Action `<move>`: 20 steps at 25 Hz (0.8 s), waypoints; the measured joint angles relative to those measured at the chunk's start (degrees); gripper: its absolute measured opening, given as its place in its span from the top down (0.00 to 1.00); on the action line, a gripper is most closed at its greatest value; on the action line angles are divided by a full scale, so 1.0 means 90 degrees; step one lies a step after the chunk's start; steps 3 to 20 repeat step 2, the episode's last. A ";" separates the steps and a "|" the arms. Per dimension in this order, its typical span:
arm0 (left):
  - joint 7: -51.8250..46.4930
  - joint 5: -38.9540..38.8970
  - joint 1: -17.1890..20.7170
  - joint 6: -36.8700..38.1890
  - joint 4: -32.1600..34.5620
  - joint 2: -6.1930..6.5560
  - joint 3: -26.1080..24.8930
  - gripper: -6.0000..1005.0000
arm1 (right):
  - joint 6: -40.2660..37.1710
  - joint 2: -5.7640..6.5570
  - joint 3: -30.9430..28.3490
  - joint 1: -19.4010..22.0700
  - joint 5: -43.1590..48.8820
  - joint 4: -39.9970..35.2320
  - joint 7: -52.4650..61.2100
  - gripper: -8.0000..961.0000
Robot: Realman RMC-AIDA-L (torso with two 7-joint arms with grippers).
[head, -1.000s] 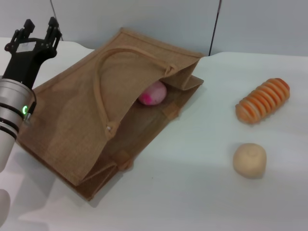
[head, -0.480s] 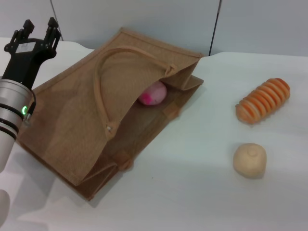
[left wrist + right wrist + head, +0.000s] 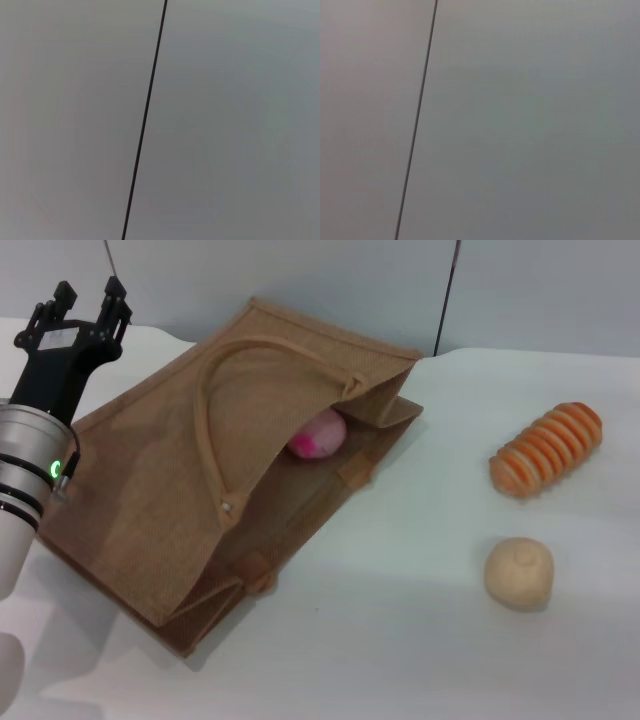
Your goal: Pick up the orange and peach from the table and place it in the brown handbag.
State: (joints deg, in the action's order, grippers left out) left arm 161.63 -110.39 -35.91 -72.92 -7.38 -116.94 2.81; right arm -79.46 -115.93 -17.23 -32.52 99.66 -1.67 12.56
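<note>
The brown handbag lies on its side on the white table, mouth facing right, with one loop handle draped over it. The peach, pale pink with a magenta spot, sits just inside the bag's mouth. The orange is out of view. My left gripper is open and empty, raised above the bag's far left corner and pointing level toward the back wall. My right gripper shows in no view. Both wrist views show only a grey wall with a dark seam.
A ridged orange-and-tan loaf lies at the right of the table. A beige-tan round ball sits nearer the front, below the loaf. The grey wall panels stand behind the table.
My left gripper has stayed in place, still open and empty. The bag, peach, loaf and ball have not moved.
</note>
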 joint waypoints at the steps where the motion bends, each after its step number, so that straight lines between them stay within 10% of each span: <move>1: 0.0000 0.0000 -0.0002 0.0001 0.0000 0.0001 0.0000 0.36 | 0.0000 0.0000 0.0002 0.0000 0.0000 0.0000 0.0003 0.41; 20: 0.0000 0.0000 -0.0002 0.0001 0.0000 0.0001 0.0000 0.36 | 0.0000 0.0000 0.0006 0.0000 0.0000 0.0000 0.0008 0.41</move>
